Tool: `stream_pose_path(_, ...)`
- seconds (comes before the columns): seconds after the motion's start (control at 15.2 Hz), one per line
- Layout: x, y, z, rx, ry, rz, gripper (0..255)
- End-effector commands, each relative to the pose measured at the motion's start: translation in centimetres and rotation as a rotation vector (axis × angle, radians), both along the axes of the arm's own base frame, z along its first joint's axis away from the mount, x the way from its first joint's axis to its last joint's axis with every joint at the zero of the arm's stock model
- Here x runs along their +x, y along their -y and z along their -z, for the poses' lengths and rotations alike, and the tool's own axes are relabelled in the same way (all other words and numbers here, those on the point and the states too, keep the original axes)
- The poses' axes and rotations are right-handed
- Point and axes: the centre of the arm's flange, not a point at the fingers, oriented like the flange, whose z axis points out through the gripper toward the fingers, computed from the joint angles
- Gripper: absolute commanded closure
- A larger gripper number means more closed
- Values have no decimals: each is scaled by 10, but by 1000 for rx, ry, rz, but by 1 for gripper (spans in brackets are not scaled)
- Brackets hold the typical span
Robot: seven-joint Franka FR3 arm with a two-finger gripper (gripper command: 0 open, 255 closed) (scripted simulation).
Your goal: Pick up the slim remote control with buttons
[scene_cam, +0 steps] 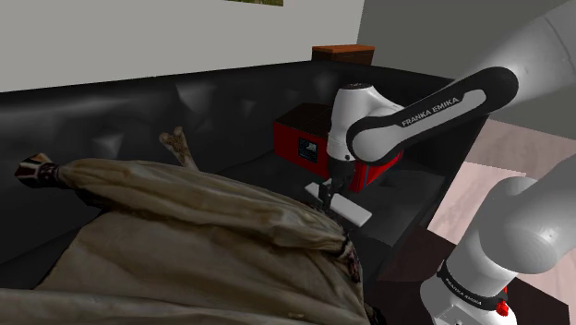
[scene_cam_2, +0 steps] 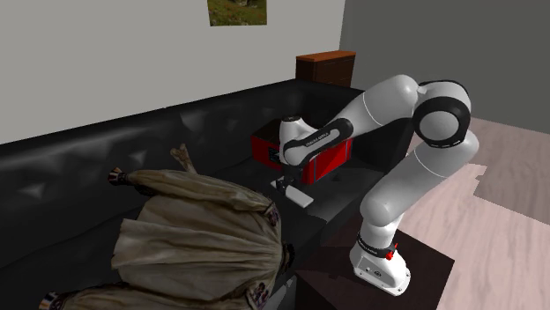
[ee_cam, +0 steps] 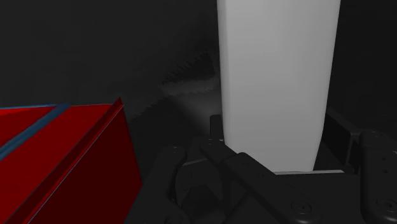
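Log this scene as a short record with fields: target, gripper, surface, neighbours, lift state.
target: white remote, slim and plain, no buttons visible
gripper: black gripper at one end of the remote, fingers clasping its long sides
surface: black sofa, seat cushion
neighbours: red box just behind the gripper; beige cloth draped over the seat beside the remote
lift state: cannot tell whether the remote is off the seat

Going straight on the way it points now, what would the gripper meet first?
The white remote, lying on the black sofa right under the gripper. It looks very close already, though the exact gap is hard to judge.
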Motion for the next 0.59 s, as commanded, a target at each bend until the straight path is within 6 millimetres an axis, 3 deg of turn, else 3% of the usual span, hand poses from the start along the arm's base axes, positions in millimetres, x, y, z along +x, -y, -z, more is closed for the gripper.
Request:
stream_pose_path(0.0, 0, -1, -11, 0, 0, 0, 255)
stream_pose_path(0.53, 0, -1, -54, 0, 0, 0, 255)
